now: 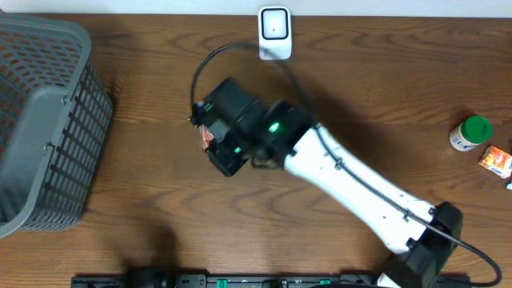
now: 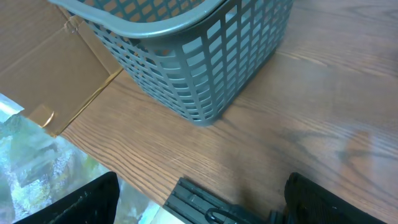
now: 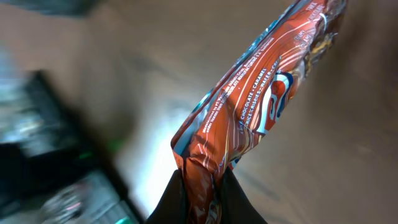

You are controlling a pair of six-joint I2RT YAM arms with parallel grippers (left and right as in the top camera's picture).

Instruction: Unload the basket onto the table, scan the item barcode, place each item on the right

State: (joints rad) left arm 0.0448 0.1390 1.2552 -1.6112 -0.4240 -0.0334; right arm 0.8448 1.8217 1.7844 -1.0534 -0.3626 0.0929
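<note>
Pinching the lower end of the snack wrapper [image 3: 261, 106], the right gripper [image 3: 200, 186] is clenched tight on it. Wrist view shows the red-orange foil pack sticking up and away from the dark fingers [image 3: 171, 200], held by a thin edge only, w/ print on the side facing the camera; no barcode visible, can't tell which face carries it. From above the pack is mostly hidden under the gripper body, just a red sliver at its left side, over the middle of the table [image 1: 144, 208]; lifted or resting, can't tell.

At the near-left, the left gripper [image 2: 202, 202] hangs released, jaws wide, nothing btw them, beside the basket [image 2: 186, 62]. At the far edge sits the scanner [image 1: 274, 32], near the pack but the pack isn't in front of it yet; a black cable [image 1: 210, 58] loops btw scanner and arm, whose it is I can't tell.

Risks, as I judge:
- Grip is on crinkly foil at one end, so the pack prob. flops or slips out if the wrist swings fast.
- Foil may fold over the code, or glare may spoil the read.
- Wrong face toward the scanner = no scan.
- Arm could snag the cable.

Far right, bottle [image 1: 470, 133] and small box [image 1: 497, 161] are well apart; no worry.
</note>
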